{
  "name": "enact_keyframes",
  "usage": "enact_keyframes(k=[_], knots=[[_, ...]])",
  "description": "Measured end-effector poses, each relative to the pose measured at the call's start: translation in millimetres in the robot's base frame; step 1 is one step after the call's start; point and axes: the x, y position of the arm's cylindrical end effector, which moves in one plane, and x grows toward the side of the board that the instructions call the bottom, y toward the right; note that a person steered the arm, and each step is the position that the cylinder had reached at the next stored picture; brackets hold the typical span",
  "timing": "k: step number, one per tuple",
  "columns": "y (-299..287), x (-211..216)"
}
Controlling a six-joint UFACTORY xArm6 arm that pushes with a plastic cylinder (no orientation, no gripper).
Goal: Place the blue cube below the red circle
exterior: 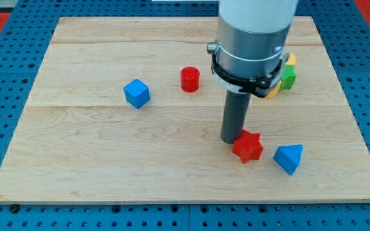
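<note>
The blue cube [137, 94] sits on the wooden board [108, 160] at the view's left of centre. The red circle, a short red cylinder [190, 79], stands to the cube's right and slightly higher in the view. My tip [231, 140] is down on the board, well to the right of and below both, touching the upper left edge of a red star block [248, 147]. The cube and the cylinder are apart from each other and from the tip.
A blue triangular block [289, 158] lies right of the red star. Green [290, 77] and yellow [291, 59] blocks sit at the right, partly hidden behind the arm's body [252, 38]. A blue pegboard [5, 51] surrounds the board.
</note>
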Motion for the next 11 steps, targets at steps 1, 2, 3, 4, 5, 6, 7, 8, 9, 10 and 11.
enact_keyframes(k=[1, 2, 3, 4, 5, 6, 7, 8, 9, 10, 11], knots=[[4, 7], [-9, -14], [-44, -56], [-102, -65], [-156, -59], [-230, -62], [-244, -99], [-221, -116], [-178, -101], [-147, -75], [-98, -70]])
